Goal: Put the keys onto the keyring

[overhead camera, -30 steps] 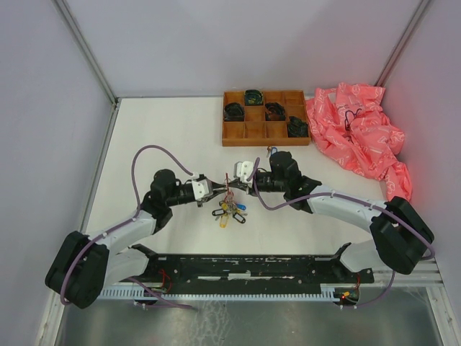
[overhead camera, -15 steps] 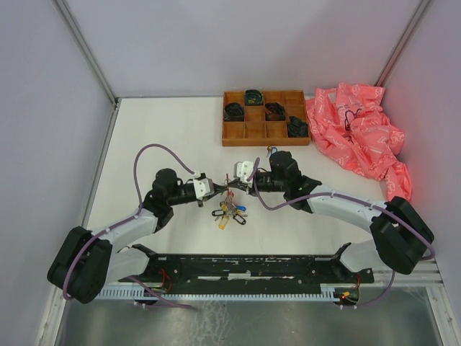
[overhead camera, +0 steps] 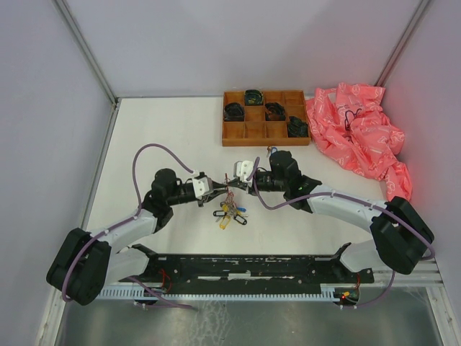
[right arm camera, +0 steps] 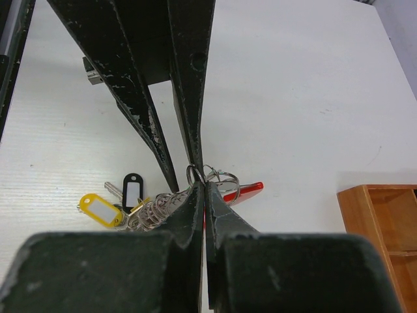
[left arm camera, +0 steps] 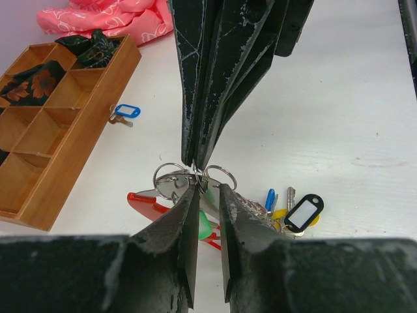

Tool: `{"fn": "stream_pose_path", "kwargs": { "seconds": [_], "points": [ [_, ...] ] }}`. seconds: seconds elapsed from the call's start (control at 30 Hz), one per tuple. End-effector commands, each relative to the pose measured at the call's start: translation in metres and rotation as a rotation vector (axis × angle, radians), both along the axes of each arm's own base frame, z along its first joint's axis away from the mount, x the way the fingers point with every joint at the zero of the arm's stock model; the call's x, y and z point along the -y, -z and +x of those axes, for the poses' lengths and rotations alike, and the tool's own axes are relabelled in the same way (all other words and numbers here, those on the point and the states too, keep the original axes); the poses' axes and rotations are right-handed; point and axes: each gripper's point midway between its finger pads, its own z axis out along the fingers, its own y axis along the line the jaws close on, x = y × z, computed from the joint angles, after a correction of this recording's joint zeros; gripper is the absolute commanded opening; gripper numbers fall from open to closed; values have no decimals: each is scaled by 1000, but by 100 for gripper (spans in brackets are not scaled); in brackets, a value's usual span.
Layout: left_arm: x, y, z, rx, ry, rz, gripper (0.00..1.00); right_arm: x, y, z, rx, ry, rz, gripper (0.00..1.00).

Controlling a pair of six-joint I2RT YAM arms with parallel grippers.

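Wooden tray: sits well beyond the right gripper, past its wrist. Four of its compartments each hold a dark coiled item. The other cells show bare wood, including those nearest the left gripper as its wrist camera sees them.

Loose key, blue tag: flat on the table just outside the tray's near wall, between the tray and the right arm.

Pink crumpled sheet: outboard of the right arm, beside the tray.

Keyring: right at the spot where the two grippers meet tip to tip.
- Right gripper: jaws pressed together, with the ring wire nipped at the very tips.
- Left gripper: jaws stand a narrow gap apart and the ring's loops sit at the mouth of that gap. Cannot tell whether its pads bear on the wire.

Keys: bunched on the ring, trailing from both tips toward the arm bases. Yellow, black and blue tags hang in the air below the grippers. Red strap lies just beside and under the left fingers.
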Motion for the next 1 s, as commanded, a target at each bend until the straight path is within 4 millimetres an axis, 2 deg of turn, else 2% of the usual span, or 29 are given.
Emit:
{"fn": "stream_pose_path", "kwargs": {
  "seconds": [0.0,0.17,0.37,0.63,0.77,0.97],
  "points": [
    [7,-37,5,66,23,-73,25,-10,-40,6,87,-11,89,1],
    [8,-38,9,52,7,-81,20,-11,-39,5,81,-22,90,2],
    [7,-35,13,39,-12,-73,3,-10,-40,3,71,-24,88,6],
    [1,-26,7,137,8,-9,3,14,-36,-5,57,-46,-38,33],
    [1,-30,2,186,41,-7,3,20,-29,-8,71,-72,-91,37],
    [3,-29,-5,230,89,10,3,14,-28,-6,95,-105,-88,40]
  ]
}}
